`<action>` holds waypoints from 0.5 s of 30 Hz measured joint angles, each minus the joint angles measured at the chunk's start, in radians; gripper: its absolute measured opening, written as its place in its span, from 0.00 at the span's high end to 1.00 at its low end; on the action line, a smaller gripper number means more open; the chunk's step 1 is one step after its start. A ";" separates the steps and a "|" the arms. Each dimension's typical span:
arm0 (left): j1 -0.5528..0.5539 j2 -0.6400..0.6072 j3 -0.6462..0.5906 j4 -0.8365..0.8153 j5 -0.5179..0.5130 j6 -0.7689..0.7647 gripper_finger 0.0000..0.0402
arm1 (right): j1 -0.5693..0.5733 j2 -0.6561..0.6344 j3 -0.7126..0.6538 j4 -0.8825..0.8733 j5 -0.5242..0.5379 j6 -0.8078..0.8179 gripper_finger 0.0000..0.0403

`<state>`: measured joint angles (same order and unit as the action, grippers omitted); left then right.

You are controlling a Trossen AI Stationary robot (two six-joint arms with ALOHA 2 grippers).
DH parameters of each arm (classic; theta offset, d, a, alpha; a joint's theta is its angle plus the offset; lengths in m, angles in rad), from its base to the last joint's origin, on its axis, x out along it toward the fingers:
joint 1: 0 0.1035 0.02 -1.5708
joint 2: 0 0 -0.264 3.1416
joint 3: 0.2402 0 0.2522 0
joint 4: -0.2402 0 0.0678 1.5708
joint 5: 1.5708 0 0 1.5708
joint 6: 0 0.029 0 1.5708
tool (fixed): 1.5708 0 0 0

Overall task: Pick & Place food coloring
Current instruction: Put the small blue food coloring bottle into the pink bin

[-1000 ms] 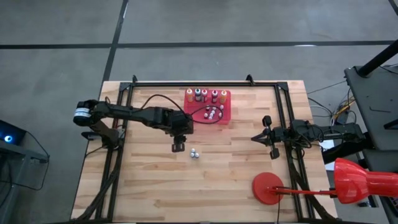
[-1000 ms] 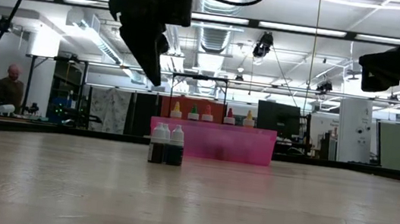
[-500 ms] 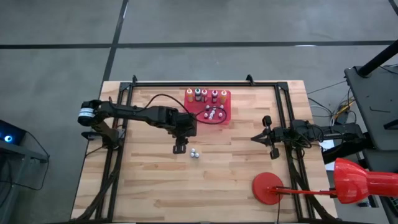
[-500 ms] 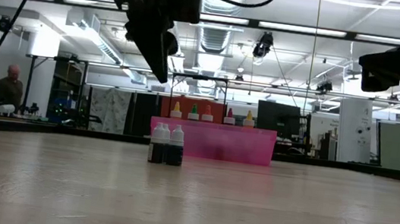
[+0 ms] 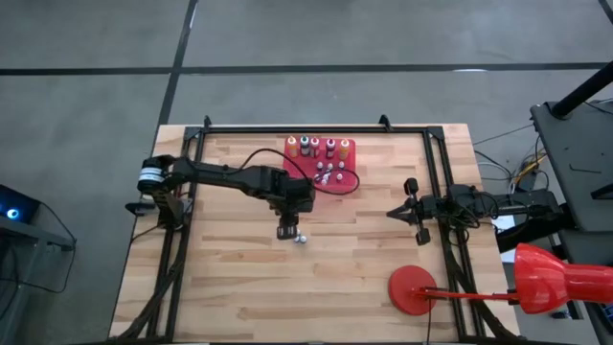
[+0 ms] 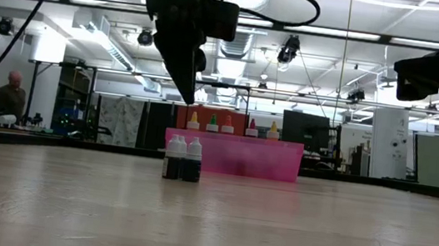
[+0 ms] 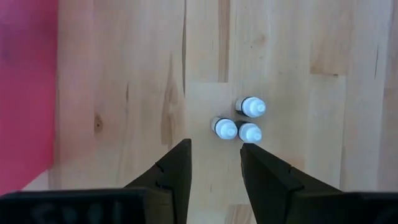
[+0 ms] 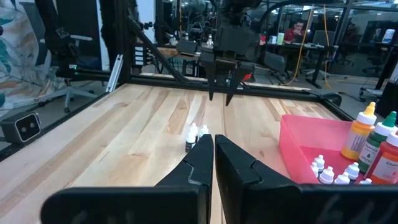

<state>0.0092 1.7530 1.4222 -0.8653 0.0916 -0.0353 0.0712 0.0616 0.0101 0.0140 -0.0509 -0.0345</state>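
Note:
Three tiny dark bottles with white caps (image 5: 300,237) stand upright together on the wooden table, in front of the red tray (image 5: 343,180). They also show in the low view (image 6: 183,159) and the left wrist view (image 7: 239,121). The tray holds taller coloured bottles (image 5: 316,146) along its far side and several small whitish ones (image 5: 328,174). My left gripper (image 5: 287,231) is open, points down and hangs above the table just left of the three bottles (image 7: 214,165), touching nothing. My right gripper (image 5: 391,213) waits shut at the table's right side (image 8: 213,155).
A black frame (image 5: 192,192) runs along the table's left, far and right sides. A red desk lamp stands at the near right corner. A person (image 6: 10,99) sits far off in the room behind the table.
My left gripper has gone toward the table's right edge and a little toward the near edge, from left of the three bottles to almost above them. It stays open and high. The bottles have not moved.

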 joint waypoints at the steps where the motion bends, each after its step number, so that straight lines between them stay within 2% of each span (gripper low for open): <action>1: -0.002 0.001 0.000 0.000 0.000 -0.001 0.72 | 0.000 0.000 0.000 0.000 0.001 0.000 0.98; 9: -0.029 0.003 0.003 -0.022 -0.001 -0.075 0.72 | 0.001 0.000 0.000 0.000 0.001 0.000 0.98; 15: -0.029 0.003 0.004 -0.072 -0.014 -0.197 0.58 | 0.000 0.000 0.000 0.000 0.001 0.000 0.98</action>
<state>-0.0197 1.7561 1.4264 -0.9368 0.0779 -0.2328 0.0715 0.0616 0.0101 0.0141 -0.0502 -0.0345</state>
